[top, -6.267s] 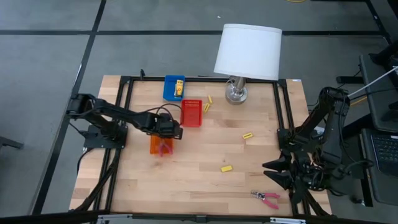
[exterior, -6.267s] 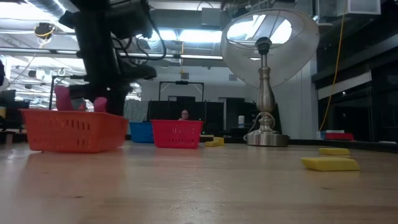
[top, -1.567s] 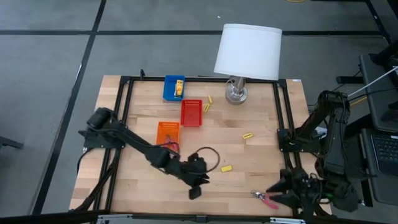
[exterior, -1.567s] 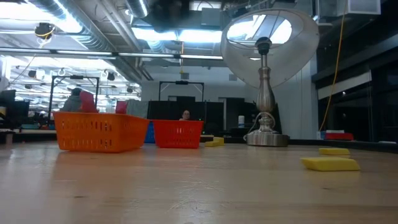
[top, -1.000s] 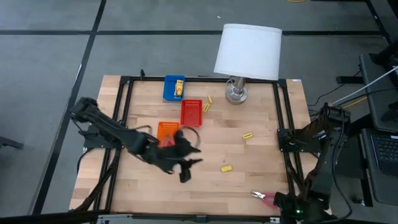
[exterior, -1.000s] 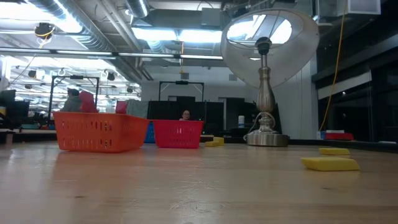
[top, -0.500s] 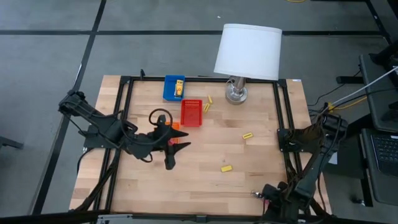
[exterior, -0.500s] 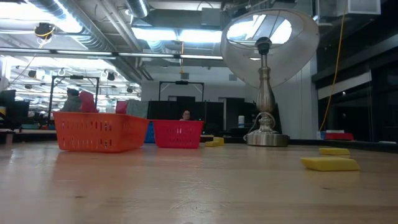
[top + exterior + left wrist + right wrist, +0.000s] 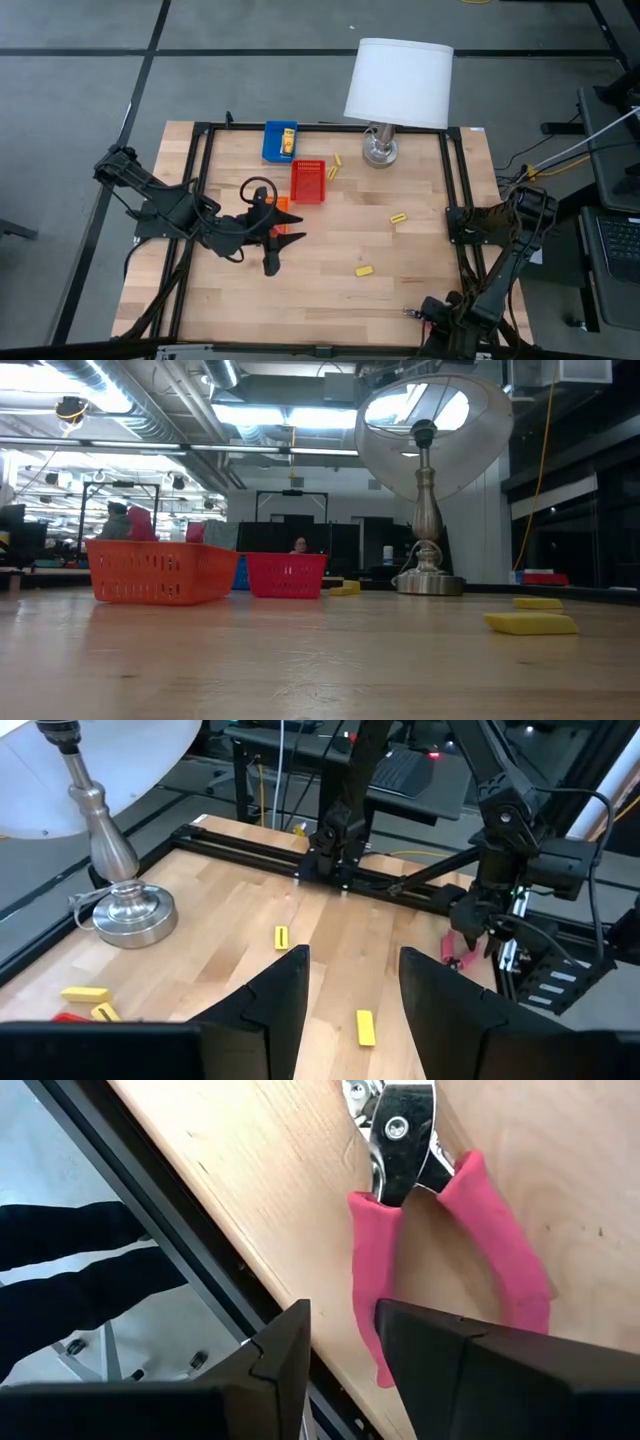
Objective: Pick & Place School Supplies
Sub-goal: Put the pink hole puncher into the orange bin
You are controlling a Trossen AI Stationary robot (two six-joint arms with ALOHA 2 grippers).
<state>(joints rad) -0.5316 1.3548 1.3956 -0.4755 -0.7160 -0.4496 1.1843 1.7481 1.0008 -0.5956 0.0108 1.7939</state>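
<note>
Pink-handled pliers (image 9: 430, 1200) lie flat at the table's near edge on the right, metal jaws (image 9: 411, 312) pointing left. My right gripper (image 9: 342, 1315) hovers open over the handle ends, one handle (image 9: 365, 1280) running into the gap between its fingers; I see no touch. My left gripper (image 9: 283, 250) stands open and holds nothing, just near of the orange tray (image 9: 283, 203). A second pair's pink handles (image 9: 140, 520) stick up out of that tray. Two yellow packets (image 9: 398, 217) (image 9: 364, 270) lie loose mid-table.
A red tray (image 9: 308, 181) and a blue tray (image 9: 280, 140) holding a yellow packet stand at the far left-centre. Two yellow stubs (image 9: 334, 167) lie beside the red tray. A white-shaded lamp (image 9: 398, 85) stands at the far edge. Black frame rails (image 9: 458, 200) run along both sides.
My left gripper has risen high above the table and opened, and then stopped. My right gripper has come down toward the near edge and now stands over the pliers' handles. The pliers have not moved.
</note>
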